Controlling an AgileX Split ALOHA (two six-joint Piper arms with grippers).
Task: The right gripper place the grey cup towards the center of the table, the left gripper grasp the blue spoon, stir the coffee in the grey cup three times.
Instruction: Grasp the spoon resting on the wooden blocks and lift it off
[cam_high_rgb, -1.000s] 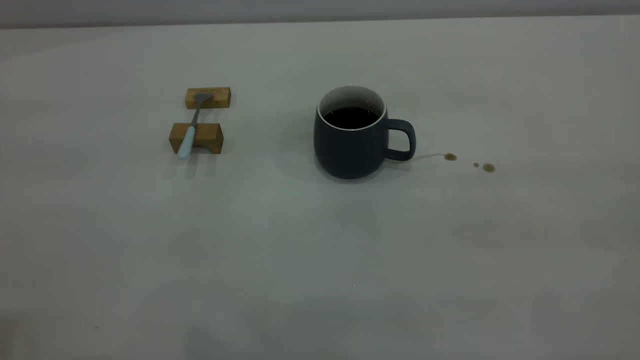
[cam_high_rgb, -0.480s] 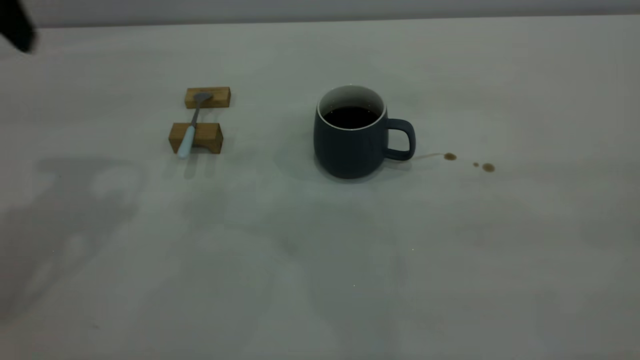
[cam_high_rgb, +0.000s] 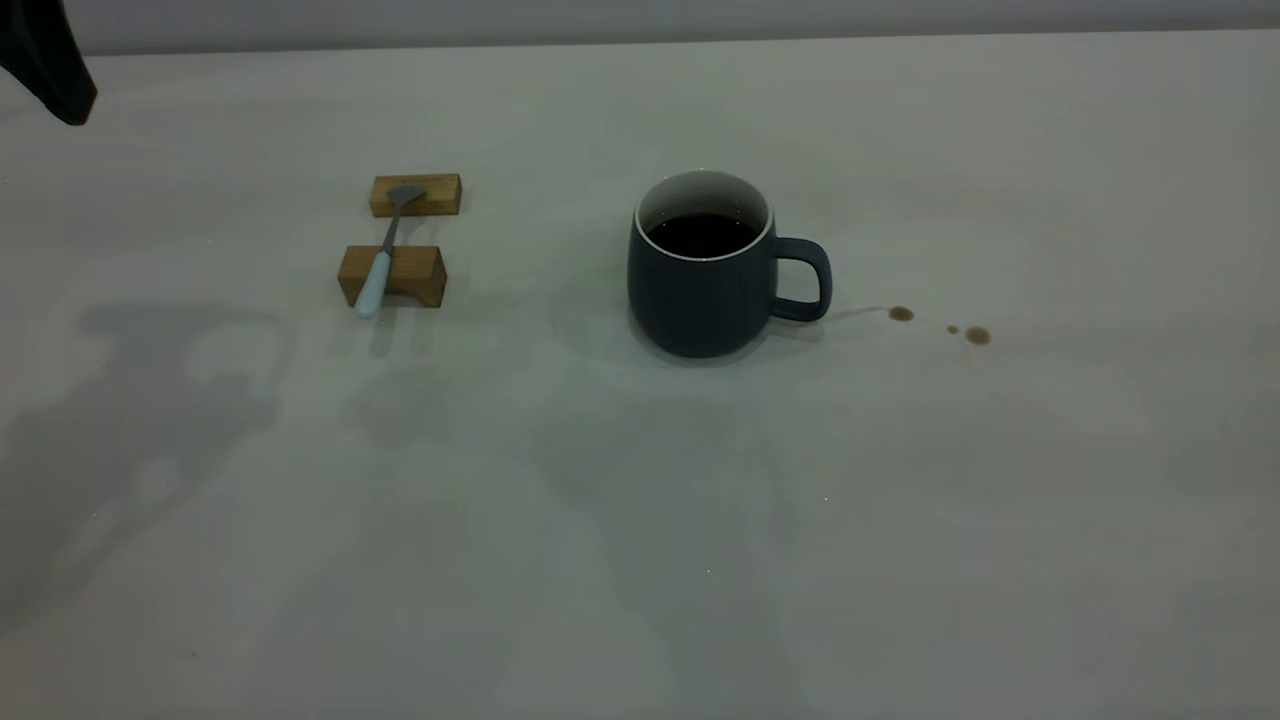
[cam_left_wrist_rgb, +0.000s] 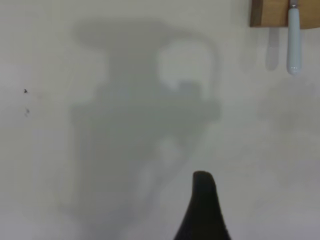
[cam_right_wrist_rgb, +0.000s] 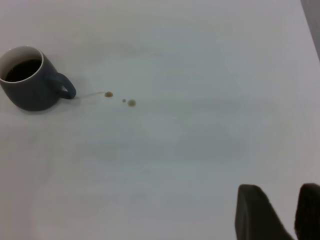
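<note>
left gripper (cam_high_rgb: 45, 60) mostly cut off at frame edge.

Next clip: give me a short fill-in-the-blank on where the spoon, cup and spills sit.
1. The blue spoon lies across two wooden ___.
2. The grey cup holds dark ___.
3. The brown drops lie on the table on the cup's ___ side.

Missing words: blocks; coffee; handle

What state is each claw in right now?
Left claw: holding nothing, open, short of the blue spoon.
Right claw: partly shut, empty, away from the grey cup.
</note>
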